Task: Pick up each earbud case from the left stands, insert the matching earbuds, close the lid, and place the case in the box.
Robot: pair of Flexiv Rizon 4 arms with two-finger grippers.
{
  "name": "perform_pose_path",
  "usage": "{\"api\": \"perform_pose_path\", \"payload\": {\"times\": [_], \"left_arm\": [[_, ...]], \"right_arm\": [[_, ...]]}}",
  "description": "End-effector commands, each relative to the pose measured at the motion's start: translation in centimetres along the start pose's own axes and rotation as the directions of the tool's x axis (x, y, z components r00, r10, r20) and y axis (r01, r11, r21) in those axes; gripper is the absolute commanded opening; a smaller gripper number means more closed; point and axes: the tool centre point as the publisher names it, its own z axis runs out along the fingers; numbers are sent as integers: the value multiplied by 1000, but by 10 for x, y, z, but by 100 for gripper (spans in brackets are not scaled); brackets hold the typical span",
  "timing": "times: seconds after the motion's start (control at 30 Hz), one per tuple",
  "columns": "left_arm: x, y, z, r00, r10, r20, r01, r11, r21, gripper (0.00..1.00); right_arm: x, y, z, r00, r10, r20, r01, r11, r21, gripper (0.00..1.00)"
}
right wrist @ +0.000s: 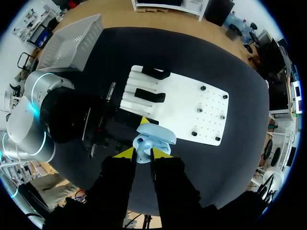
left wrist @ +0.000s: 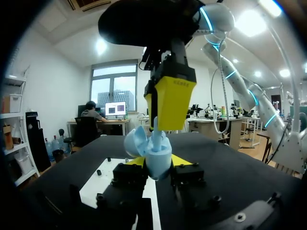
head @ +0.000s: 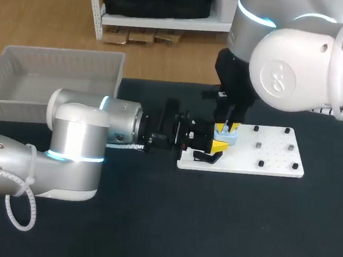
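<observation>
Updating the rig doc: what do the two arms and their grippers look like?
The left arm and right arm are thick rounded tubes in silver-grey and white, with glowing cyan rings at joints. The right arm's round joint cap bears an embossed emblem. A white coiled cable loops off the left arm. The left gripper and right gripper are black with bright yellow fingertips.

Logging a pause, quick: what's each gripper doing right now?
Left gripper: closed on the open earbud case.
Right gripper: closed on a light blue earbud above that case.
</observation>
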Motion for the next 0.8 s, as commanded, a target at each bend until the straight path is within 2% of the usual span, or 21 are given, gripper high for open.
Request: {"api": "perform_pose_path", "payload": {"times": [0.03,0.8], "left_arm": [[0,-1,1,1000,3,2,-3,1000,-7,0],[0,-1,1,1000,3,2,-3,1000,-7,0]], "right_arm": [[0,0,1,1000,-2,5,2,1000,2,0],[-4,-2,3,1000,-5,12,5,1000,7,0]]}}
